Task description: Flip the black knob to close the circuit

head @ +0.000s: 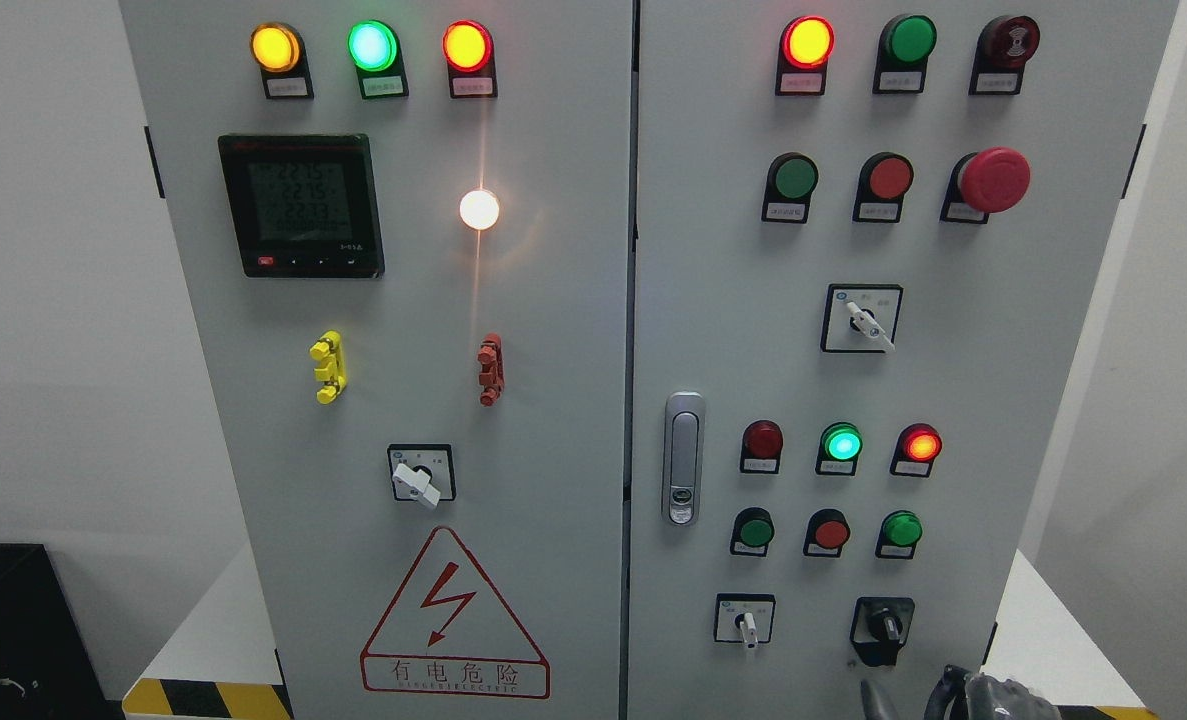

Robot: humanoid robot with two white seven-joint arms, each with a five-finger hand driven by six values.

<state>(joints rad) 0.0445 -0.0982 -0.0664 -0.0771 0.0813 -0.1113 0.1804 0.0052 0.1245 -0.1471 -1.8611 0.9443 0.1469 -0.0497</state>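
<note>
The black knob point(885, 626) sits at the lower right of the grey cabinet's right door point(953, 400), its handle pointing roughly straight up. Just below it, at the picture's bottom edge, the fingertips point(993, 695) of my right hand rise into view, dark and metallic; one thin finger point(878, 700) stands close under the knob without touching it. Too little of the hand shows to tell how its fingers are set. My left hand does not show.
White selector switches point(746, 626) point(868, 322) point(419, 480), a red mushroom stop button point(993, 180), lit lamps and push buttons cover the doors. A door latch point(683, 458) and a warning triangle point(453, 620) lie left of the knob. A black box point(3, 630) stands at lower left.
</note>
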